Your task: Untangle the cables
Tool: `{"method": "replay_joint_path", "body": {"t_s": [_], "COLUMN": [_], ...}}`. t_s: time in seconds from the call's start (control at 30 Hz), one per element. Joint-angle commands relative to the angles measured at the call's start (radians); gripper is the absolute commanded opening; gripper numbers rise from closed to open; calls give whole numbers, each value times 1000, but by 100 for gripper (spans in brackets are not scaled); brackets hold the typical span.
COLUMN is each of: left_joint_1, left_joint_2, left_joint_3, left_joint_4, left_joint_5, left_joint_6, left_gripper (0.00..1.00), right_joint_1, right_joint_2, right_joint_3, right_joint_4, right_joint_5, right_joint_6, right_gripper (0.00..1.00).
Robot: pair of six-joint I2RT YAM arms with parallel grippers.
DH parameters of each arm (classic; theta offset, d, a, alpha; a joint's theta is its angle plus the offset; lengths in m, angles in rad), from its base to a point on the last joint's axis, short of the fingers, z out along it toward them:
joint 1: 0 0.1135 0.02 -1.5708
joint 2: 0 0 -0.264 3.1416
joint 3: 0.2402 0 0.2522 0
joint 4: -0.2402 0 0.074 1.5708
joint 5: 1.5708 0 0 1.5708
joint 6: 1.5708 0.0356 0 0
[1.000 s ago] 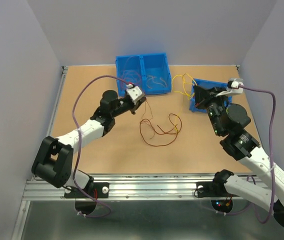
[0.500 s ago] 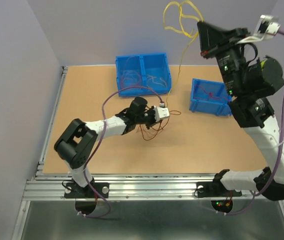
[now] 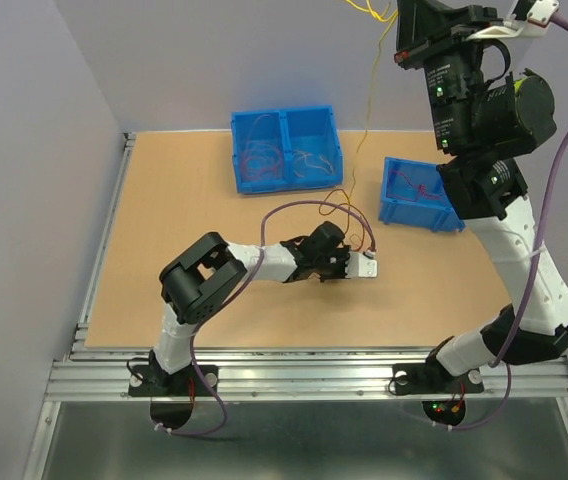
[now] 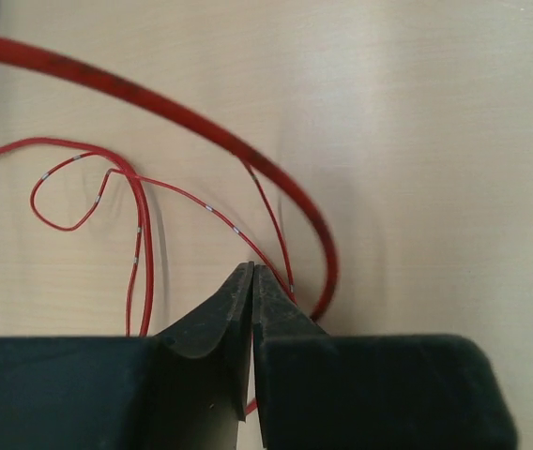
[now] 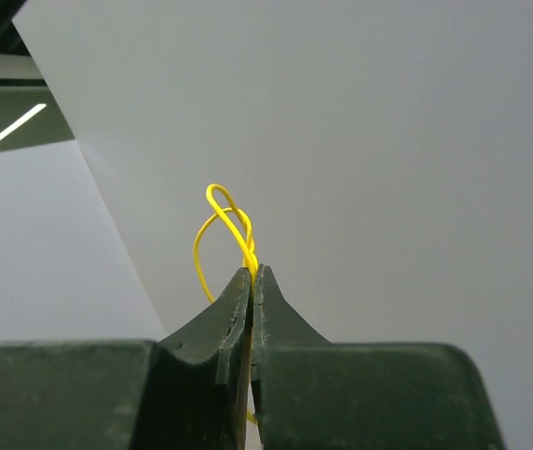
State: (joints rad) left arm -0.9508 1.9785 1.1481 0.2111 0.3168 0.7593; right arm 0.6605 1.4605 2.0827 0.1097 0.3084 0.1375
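Currently, we find the right end effector (image 5: 251, 272) closed on the yellow cable (image 5: 246, 248), high at upper right of the top view; the left end effector (image 4: 251, 270) grips the red cable (image 4: 206, 208) on the worktop (image 3: 164, 200), centre frame. We advise slow, steady separation, watching for snags

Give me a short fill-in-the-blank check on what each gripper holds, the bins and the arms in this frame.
1. The right gripper is shut on a cable coloured ____.
2. The left gripper is shut on a thin wire coloured ____.
3. The two-compartment bin and the single bin are both ____.
4. The arm lifted high above the table is the ____ one.
Missing words: yellow; red; blue; right.
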Motion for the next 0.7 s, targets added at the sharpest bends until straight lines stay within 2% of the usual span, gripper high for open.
{"method": "replay_joint_path", "body": {"t_s": [0.0, 0.17, 0.33, 0.47, 0.6, 0.67], "left_joint_1": [-26, -34, -39, -25, 36, 113], "left_joint_2": [68, 109, 158, 224, 250, 232], "left_joint_3": [-8, 21, 71, 153, 234, 272], "left_joint_4": [-156, -200, -263, -323, -340, -340], "left_joint_5": [-54, -56, -42, -53, -64, -3], "left_joint_6": [23, 26, 22, -24, -115, -193], "left_gripper": [14, 14, 13, 11, 5, 5], "right_joint_1": [1, 2, 1, 1, 1, 1], "right_joint_2": [14, 90, 64, 23, -32, -75], "right_joint_3": [151, 347, 344, 349, 318, 280], "right_joint_4": [84, 108, 290, 358, 375, 399], "right_joint_5": [28, 44, 113, 142, 185, 225], "right_joint_6": [-26, -21, -18, -62, -102, -145], "right_gripper": [1, 1, 0, 1, 1, 1]}}
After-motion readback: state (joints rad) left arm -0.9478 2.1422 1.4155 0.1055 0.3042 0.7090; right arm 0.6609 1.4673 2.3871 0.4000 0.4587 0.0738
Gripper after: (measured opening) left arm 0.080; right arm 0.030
